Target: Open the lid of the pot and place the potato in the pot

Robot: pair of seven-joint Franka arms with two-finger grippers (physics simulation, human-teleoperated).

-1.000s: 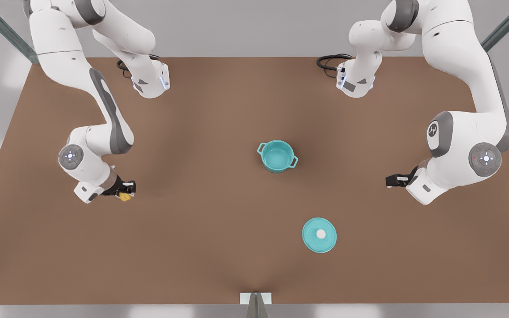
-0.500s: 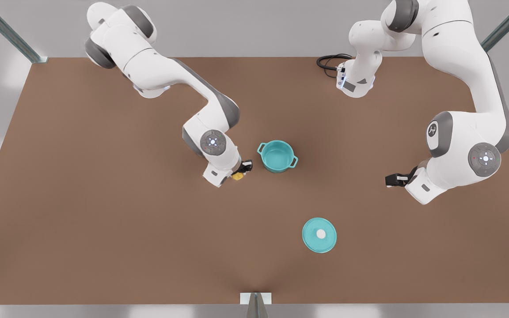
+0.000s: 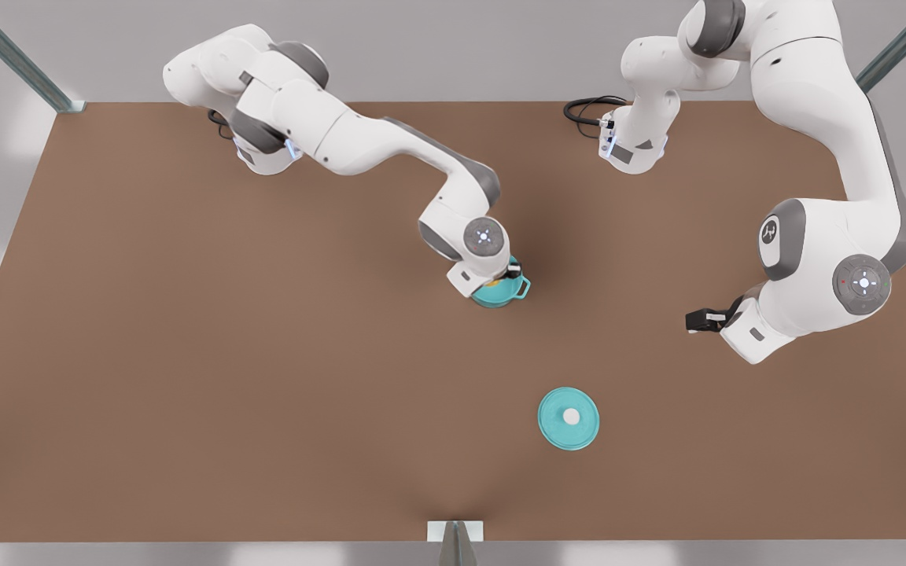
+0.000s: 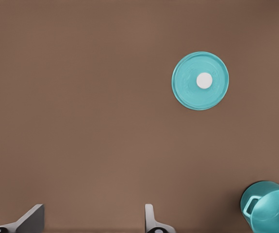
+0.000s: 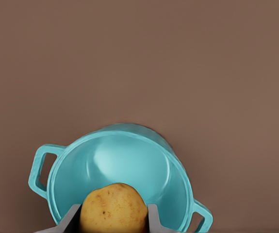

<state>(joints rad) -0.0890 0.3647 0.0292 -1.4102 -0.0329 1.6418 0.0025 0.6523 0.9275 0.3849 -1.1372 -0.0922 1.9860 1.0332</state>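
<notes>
Between the fingers of the right gripper (image 5: 112, 216) sits the potato (image 5: 113, 208), clenched from both sides, its lumpy yellow-orange body bulging above the two dark pads. Directly beyond and beneath those fingers lies the pot (image 5: 120, 177), mouth open, teal inside, with one loop handle off to each side of the grasp. From the front view this gripper (image 3: 500, 277) hangs right over the pot (image 3: 500, 292), covering most of its rim, so the potato (image 3: 492, 281) appears lined up with the opening rather than with the wall.

The step in hand looks like the drop. To do it well, the fingers should be centred over the hollow, not over the near rim, where the wrist view suggests the potato sits now; a small advance toward the pot's middle before parting would keep it from striking the edge and rolling onto the worktop (image 3: 264, 377). Lowering a little before letting go would also soften the fall, since a roundish thing may bounce in an empty pot.

Farther off, the left gripper (image 4: 90, 221) waits with its fingers parted and nothing between them, hovering over bare worktop (image 4: 81, 121). Ahead of those fingers, well apart from them, the pot lid (image 4: 201, 81) lies flat with its white knob up, and the pot (image 4: 270, 206) stands off to one side. The front view shows this gripper (image 3: 701, 320) idle, with the lid (image 3: 569, 418) well clear of the pot.
</notes>
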